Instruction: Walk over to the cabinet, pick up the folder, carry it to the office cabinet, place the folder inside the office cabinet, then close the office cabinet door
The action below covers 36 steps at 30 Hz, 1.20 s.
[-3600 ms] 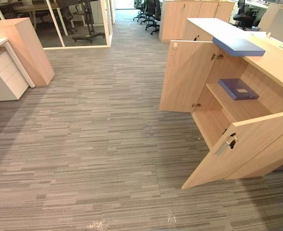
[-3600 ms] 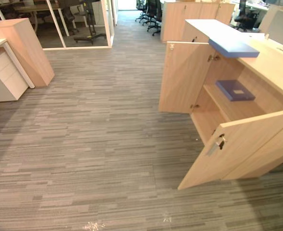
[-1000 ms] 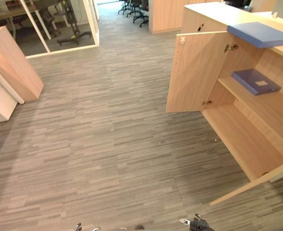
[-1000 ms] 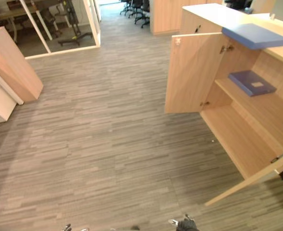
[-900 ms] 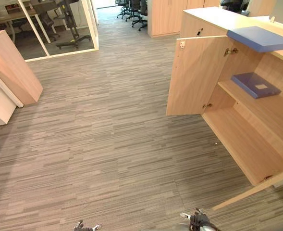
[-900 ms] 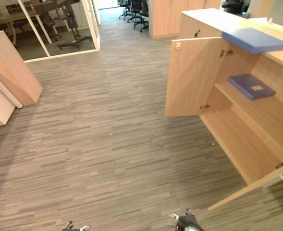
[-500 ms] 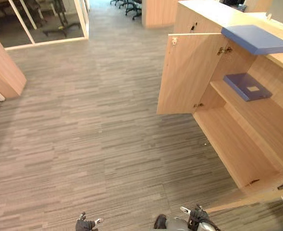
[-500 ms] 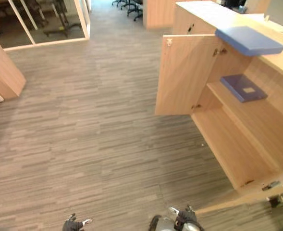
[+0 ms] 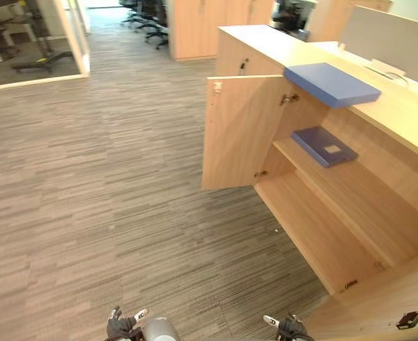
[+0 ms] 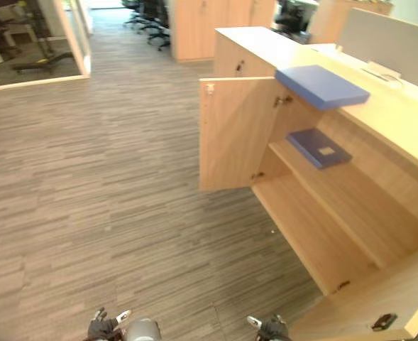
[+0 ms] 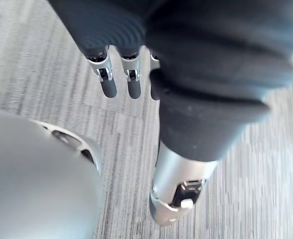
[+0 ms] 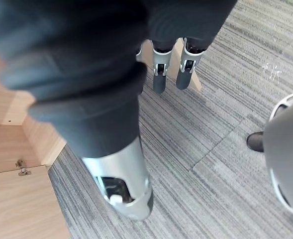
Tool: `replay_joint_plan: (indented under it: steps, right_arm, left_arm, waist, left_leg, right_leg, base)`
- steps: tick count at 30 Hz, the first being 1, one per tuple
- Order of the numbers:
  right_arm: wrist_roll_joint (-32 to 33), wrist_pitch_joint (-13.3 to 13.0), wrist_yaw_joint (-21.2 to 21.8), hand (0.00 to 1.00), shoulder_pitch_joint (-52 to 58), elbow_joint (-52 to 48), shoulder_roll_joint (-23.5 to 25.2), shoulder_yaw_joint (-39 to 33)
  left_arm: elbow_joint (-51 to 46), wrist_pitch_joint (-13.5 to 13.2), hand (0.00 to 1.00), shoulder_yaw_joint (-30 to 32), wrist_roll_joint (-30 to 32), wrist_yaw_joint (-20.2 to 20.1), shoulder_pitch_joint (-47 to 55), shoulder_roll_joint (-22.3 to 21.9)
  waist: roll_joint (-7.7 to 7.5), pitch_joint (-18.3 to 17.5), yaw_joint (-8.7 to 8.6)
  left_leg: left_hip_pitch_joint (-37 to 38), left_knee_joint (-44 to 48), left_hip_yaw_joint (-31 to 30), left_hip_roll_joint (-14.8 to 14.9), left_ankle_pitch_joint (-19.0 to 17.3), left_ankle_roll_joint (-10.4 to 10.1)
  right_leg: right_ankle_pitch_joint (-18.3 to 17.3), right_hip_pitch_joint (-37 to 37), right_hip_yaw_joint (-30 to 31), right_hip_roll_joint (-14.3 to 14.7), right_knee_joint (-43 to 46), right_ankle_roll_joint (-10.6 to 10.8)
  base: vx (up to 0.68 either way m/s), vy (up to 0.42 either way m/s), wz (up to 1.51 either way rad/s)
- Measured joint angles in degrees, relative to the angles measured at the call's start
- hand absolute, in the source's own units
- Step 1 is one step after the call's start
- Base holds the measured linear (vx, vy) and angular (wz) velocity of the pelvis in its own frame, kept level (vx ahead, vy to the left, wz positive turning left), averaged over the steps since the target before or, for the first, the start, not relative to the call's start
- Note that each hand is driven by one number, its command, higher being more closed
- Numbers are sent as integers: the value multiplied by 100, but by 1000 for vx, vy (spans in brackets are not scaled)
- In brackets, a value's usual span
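A wooden office cabinet (image 9: 315, 227) stands at the right with both doors open. Its far door (image 9: 237, 135) swings out over the carpet, and its near door (image 9: 379, 305) reaches to the bottom right. A dark blue folder (image 9: 324, 145) lies flat on the inner shelf. A lighter blue folder (image 9: 331, 84) lies on the cabinet top, overhanging the edge. My left hand (image 9: 123, 328) and right hand (image 9: 288, 328) hang low at the bottom edge, well short of the cabinet. In the wrist views the left hand's fingers (image 11: 108, 82) and the right hand's fingers (image 12: 158, 79) are straight and empty.
Grey striped carpet (image 9: 109, 185) spreads to the left of the cabinet. A glass partition (image 9: 74, 35) stands at the far left, with office chairs (image 9: 148, 14) and more wooden cabinets (image 9: 194, 28) at the back. A grey screen (image 9: 393, 42) stands on the counter.
The whole picture has shifted: the camera turned toward the cabinet and came nearer, so the cabinet sits further left. Folders and doors are as before. Both hands still hang empty.
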Motion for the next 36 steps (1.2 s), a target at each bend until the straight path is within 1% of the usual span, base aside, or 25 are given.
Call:
replay_joint_plan:
  steps: [2,3,4,5,6,8,10,12,14,16,18,20,21,23,24,25,26,27,29,30,31,32,33,35,36]
  right_arm:
    - [1,-1,2,0,-30,21,5,22]
    - [0,-1,2,0,-22,24,5,23]
    - [0,-2,2,0,-20,22,-8,22]
    - [0,-5,6,0,-10,26,-43,66]
    - [3,-8,32,0,-10,53,32,381]
    - [4,-11,50,0,-78,59,138,440]
    - [-9,-16,82,0,-124,70,189,410]
    - [-11,-3,85,0,-116,234,206,137]
    - [-16,6,89,0,-89,299,196,84]
    - [-23,76,117,0,-61,426,86,-92]
    - [-27,124,149,0,26,473,-58,-117]
    - [-41,119,180,0,122,468,-242,-335]
    - [-61,120,180,0,124,466,-299,-331]
    - [-165,76,152,0,147,412,-345,-314]
    - [-209,54,139,0,118,372,-358,-305]
    - [-226,14,117,0,64,319,-362,-294]
    - [-226,-19,106,0,15,274,-351,-263]
    - [-226,-38,84,0,-53,264,-322,-196]
    - [-228,-35,74,0,-90,204,-276,-164]
    - [-212,-42,66,0,-89,161,-230,-84]
    - [-216,-50,66,0,-90,157,-219,-60]
    - [-216,-42,65,0,-83,176,-168,-50]
    - [-197,-43,64,0,-79,178,-123,-66]
    - [-211,-30,64,0,-140,225,-191,-84]
    - [-226,-4,64,0,-217,256,-191,-112]
  left_arm:
    - [7,-32,0,-15,152,8,-25,0]
    - [13,-34,0,-23,196,11,-27,-3]
    - [18,-34,0,-23,222,14,-24,-17]
    - [32,-36,0,-11,216,18,-19,-37]
    - [81,-31,0,41,237,27,-64,62]
    - [136,-32,0,99,222,27,-84,65]
    - [276,-23,0,238,224,27,-80,43]
    - [541,8,0,467,205,33,17,22]
    - [592,31,0,524,185,34,81,11]
    - [762,41,0,528,160,64,165,13]
    - [803,60,0,486,132,82,236,-38]
    - [798,64,0,318,88,103,310,-68]
    - [805,65,0,261,72,107,328,-70]
    - [878,65,0,145,-47,134,348,51]
    - [910,68,0,144,-47,143,351,61]
    - [919,80,0,130,-44,165,347,73]
    - [909,77,0,28,-44,193,300,88]
    - [895,64,0,-161,-42,203,195,113]
    - [886,36,0,-328,-41,213,19,139]
    - [809,18,0,-351,-40,210,-80,135]
    - [754,16,0,-350,-41,208,-102,136]
    - [669,11,0,-341,-24,189,-122,145]
    - [686,4,0,-345,86,191,-163,133]
    - [750,33,0,-583,397,178,-238,6]
    - [726,39,0,-684,777,95,-329,-9]
  waist:
    - [-6,10,21]
    - [6,7,21]
    - [48,4,17]
    - [118,19,75]
    - [-61,6,61]
    - [-74,13,88]
    - [-33,4,111]
    - [-30,-211,189]
    - [-43,-276,216]
    - [-10,-428,213]
    - [97,-610,218]
    - [228,-707,196]
    - [235,-711,167]
    - [159,-652,-42]
    - [119,-620,-100]
    - [134,-594,-188]
    - [158,-525,-222]
    - [185,-372,-264]
    - [191,-223,-280]
    - [143,-85,-290]
    - [91,-45,-293]
    - [-25,-34,-284]
    - [-130,-31,-296]
    - [14,-79,-341]
    - [37,-50,-353]
  left_leg:
    - [-166,-1502,-83,-410,110,-114]
    - [-169,-2234,-136,-567,331,-142]
    - [-181,-2887,-227,-681,651,-147]
    - [44,-3152,-237,-740,1519,-172]
    - [150,-3219,-68,-938,1359,-89]
    - [154,-3033,3,-977,1181,37]
    - [250,-2819,93,-994,995,173]
    - [408,-2934,102,-1142,963,209]
    - [543,-3135,118,-1284,959,206]
    - [852,-3618,138,-1608,953,216]
    - [1067,-4009,99,-1837,961,241]
    - [1454,-4444,-30,-2124,912,366]
    - [1567,-4543,-39,-2202,877,420]
    - [1942,-4685,-21,-2542,740,631]
    - [2041,-4730,-18,-2582,727,646]
    - [2236,-4820,-32,-2608,721,658]
    - [2381,-4875,-50,-2570,721,657]
    - [2602,-4894,-104,-2418,718,651]
    - [2763,-4918,-191,-2246,716,647]
    - [2877,-4975,-250,-2175,695,611]
    - [2936,-5019,-251,-2170,676,579]
    - [3010,-5088,-245,-2183,625,498]
    - [3038,-5090,-252,-2202,506,483]
    - [2981,-5148,-269,-1962,447,396]
    - [2915,-5174,-250,-1813,433,306]
  right_leg:
    - [-39,173,344,-377,-114,310]
    - [-85,246,406,-513,-149,455]
    - [-157,321,432,-589,-164,603]
    - [-210,419,536,-641,-193,735]
    - [-135,471,630,-771,-295,637]
    - [188,463,675,-724,-390,549]
    - [561,601,806,-819,-483,675]
    - [1060,601,1048,-1035,-618,836]
    - [1133,585,1067,-1174,-606,919]
    - [1142,522,1125,-1431,-480,935]
    - [1140,279,1279,-1614,-92,937]
    - [1100,-300,1481,-1860,1205,982]
    - [1090,-516,1498,-1951,1711,976]
    - [1308,-1382,1473,-2449,3663,557]
    - [1245,-1565,1456,-2515,4022,511]
    - [901,-1898,1277,-2493,4566,414]
    - [557,-2063,1025,-2395,4793,498]
    - [82,-2146,434,-2121,4703,560]
    - [-157,-2213,-127,-1795,4257,567]
    - [-175,-2260,-457,-1612,3766,564]
    - [-167,-2283,-608,-1563,3504,565]
    - [-85,-2280,-926,-1478,2885,550]
    - [307,-2278,-1192,-1389,2323,148]
    - [315,-2218,-1538,-1106,1982,179]
    - [167,-2221,-1817,-1047,1898,141]
  base:
    - [329,311,-85]
    - [403,362,-46]
    - [433,387,-38]
    - [487,443,-28]
    - [387,326,-23]
    - [292,220,-15]
    - [322,252,-23]
    - [281,185,-38]
    - [189,78,-33]
    - [158,89,-27]
    - [141,154,-22]
    - [180,246,-21]
    - [147,222,-6]
    - [130,185,1]
    - [143,134,-4]
    - [124,84,-3]
    - [166,21,11]
    - [128,-47,19]
    - [122,-132,26]
    - [82,-149,25]
    - [61,-155,15]
    - [54,-176,0]
    - [83,-190,-4]
    - [202,-210,-4]
    - [282,-228,-13]
